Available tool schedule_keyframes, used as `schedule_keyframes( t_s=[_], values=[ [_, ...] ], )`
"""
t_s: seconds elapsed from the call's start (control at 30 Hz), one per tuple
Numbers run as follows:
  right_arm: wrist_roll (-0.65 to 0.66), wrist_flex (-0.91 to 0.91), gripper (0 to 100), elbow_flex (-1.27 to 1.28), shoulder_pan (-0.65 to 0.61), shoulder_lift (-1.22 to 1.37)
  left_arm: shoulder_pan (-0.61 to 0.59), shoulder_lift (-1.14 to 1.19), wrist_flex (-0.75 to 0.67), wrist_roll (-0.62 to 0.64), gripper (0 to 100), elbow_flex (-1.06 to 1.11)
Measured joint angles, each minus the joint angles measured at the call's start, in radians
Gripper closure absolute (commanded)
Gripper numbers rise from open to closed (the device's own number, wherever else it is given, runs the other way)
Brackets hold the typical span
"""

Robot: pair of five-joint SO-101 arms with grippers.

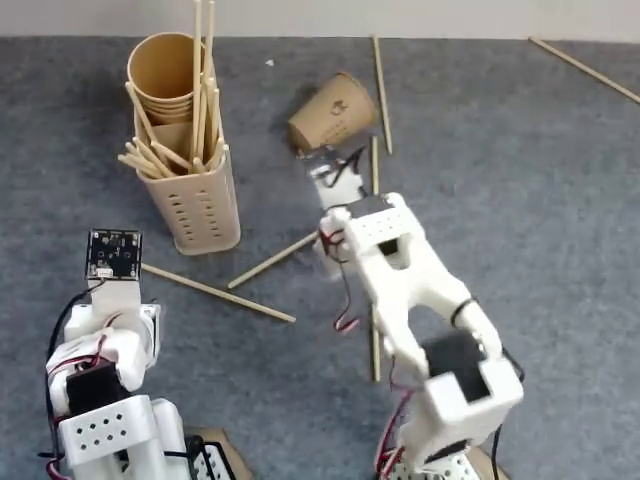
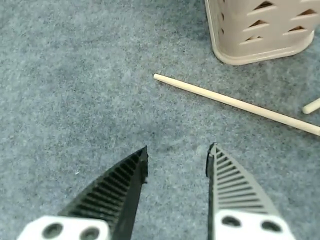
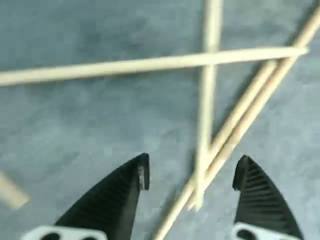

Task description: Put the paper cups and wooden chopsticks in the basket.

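Nearest us, the left gripper (image 2: 177, 150) hung low over the grey felt table (image 1: 540, 200), its jaws parted fairly wide and holding nothing, with bare felt between the tips. Just beyond it a loose chopstick (image 2: 235, 102) lay flat near the foot of the basket (image 2: 260, 35), not touching it, and the end of a second chopstick (image 1: 272, 260) lay close to its far end. To the right, the right gripper (image 3: 193, 161) was stretched farther out over the table, its jaws likewise open and gripping nothing. Beneath it we saw several crossed chopsticks (image 3: 207, 100) on the felt, a few of them running through the gap between the tips, but we could not tell whether the tips touched them. The basket stood upright to the left of that arm, holding a stack of paper cups (image 1: 165, 70) and a bundle of chopsticks (image 1: 152, 158), some leaning out over the rim. Farther back one paper cup (image 1: 335, 110) lay on its side, with another chopstick (image 1: 381, 95) just beside it. A last stick (image 1: 585, 68) lay well apart near the far right corner.
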Motion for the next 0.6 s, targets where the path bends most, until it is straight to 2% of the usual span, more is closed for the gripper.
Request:
schedule_keyframes(
  t_s=[0.13,0.27,0.3,0.5,0.6],
  values=[
    [0.002,-0.060,75.9,-0.003,0.054,0.107,0.000,0.000,0.000,0.000,80,0.012],
    [0.003,-0.049,99.8,-0.023,0.069,0.157,0.000,0.000,0.000,0.000,80,0.012],
    [0.005,-0.049,97.3,-0.025,0.075,0.157,0.000,0.000,0.000,0.000,80,0.012],
    [0.000,-0.049,99.5,-0.026,0.109,0.157,0.000,0.000,0.000,0.000,80,0.012],
    [-0.077,-0.049,99.5,-0.055,0.109,0.114,0.000,0.000,0.000,0.000,80,0.012]
  ],
)
